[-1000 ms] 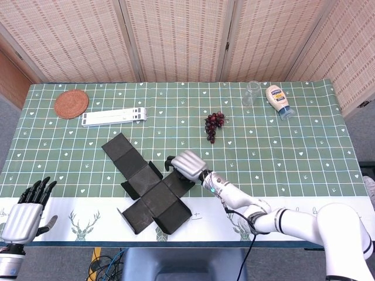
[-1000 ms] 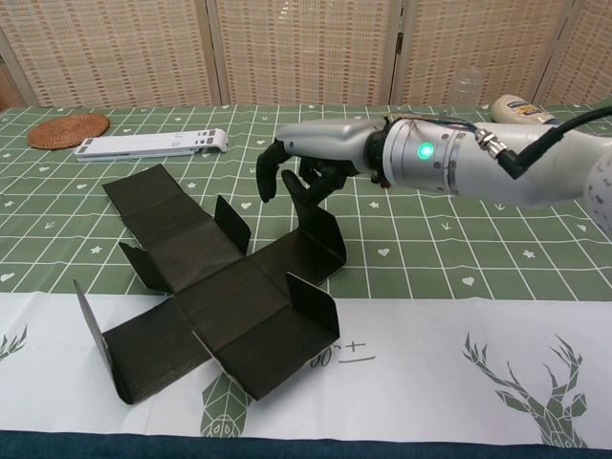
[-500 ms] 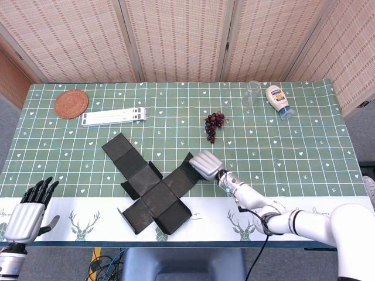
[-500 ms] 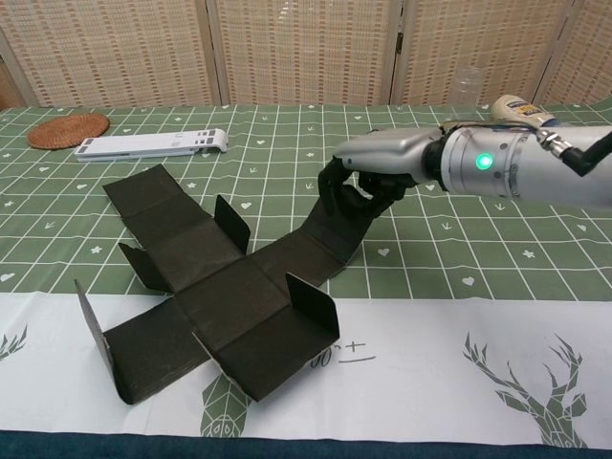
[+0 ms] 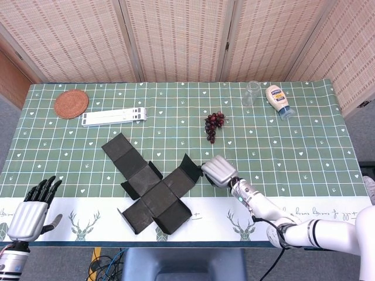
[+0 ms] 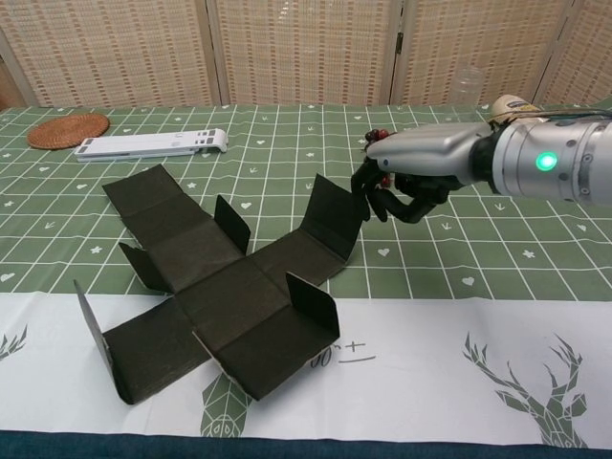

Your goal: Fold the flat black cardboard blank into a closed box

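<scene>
The cardboard blank point(image 5: 147, 186) is lying immediately left of the right hand point(image 6: 406, 186), whose curled, empty fingers are being held beside its raised flap point(image 6: 337, 215); the left hand point(image 5: 32, 211), fingers spread, is being held well apart from the blank.

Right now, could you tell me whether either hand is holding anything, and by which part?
Nothing is held. The right hand sits curled beside the raised flap of the cardboard blank, apparently clear of it; the left hand is open.

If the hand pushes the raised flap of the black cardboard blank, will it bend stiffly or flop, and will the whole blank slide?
The black cardboard blank probably hinges only at its creases: several flaps stand up by themselves, so the panels seem stiff. It looks thin and light, lying loose on the tablecloth, so a push from the right hand would likely slide it. The left hand is far away, bracing nothing.
</scene>
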